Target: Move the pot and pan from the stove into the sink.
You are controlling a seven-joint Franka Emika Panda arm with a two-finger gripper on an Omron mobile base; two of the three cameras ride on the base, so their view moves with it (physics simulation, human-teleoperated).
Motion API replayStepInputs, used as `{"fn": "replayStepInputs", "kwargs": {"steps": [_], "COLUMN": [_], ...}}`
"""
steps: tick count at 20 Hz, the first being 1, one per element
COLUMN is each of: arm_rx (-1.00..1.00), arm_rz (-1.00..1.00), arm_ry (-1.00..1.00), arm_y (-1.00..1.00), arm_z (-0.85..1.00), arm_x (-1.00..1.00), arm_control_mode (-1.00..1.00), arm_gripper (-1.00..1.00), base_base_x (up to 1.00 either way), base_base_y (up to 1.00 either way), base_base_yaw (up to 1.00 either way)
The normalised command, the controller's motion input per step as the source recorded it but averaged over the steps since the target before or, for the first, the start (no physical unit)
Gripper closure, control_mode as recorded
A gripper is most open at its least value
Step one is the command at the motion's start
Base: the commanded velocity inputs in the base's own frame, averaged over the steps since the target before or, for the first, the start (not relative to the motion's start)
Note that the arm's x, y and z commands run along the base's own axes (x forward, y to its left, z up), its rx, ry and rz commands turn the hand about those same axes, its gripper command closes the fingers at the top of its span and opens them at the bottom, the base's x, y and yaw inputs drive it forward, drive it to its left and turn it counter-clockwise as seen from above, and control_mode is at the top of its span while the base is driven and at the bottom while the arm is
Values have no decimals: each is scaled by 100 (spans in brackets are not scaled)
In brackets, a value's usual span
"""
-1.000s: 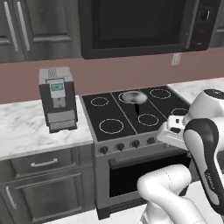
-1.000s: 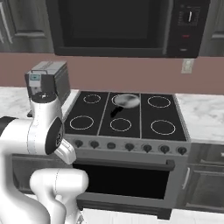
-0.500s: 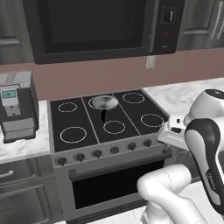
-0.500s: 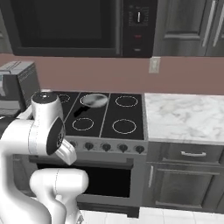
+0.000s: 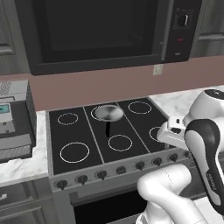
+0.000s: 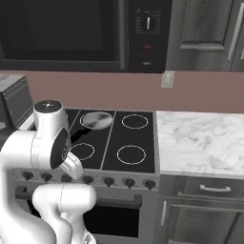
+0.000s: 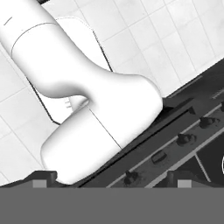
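The pan, a shiny silver skillet, sits on the back middle burner of the black stove, its thin dark handle pointing toward the front knobs. From the right base it shows as the pan on the stove, just past my arm's shoulder. My gripper points down in front of the stove's knob row, its two fingertips wide apart and open, with nothing between them. The pot and the sink are out of view.
A grey coffee machine stands on the counter left of the stove. A black microwave hangs above it. A white marble counter with drawers below runs to the right. Pale floor tiles lie under the hand.
The whole picture has shifted: the base has driven right and closer to the stove, so the coffee machine slid to the left edge. The arm's pose and the pan stay unchanged.
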Motion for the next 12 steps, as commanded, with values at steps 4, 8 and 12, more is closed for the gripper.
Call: {"fn": "replayStepInputs", "kwargs": {"steps": [4,8,12], "arm_rx": [0,0,0], "arm_rz": [1,2,1], "arm_ry": [-3,-7,-9], "arm_y": [5,9,8], "arm_z": [0,4,5], "arm_x": [43,51,39], "arm_control_mode": [-100,-100,-100], "arm_gripper": [-100,-100,-100], "base_base_x": [15,0,0], "base_base_y": [1,0,0], "base_base_yaw": [0,0,0]}}
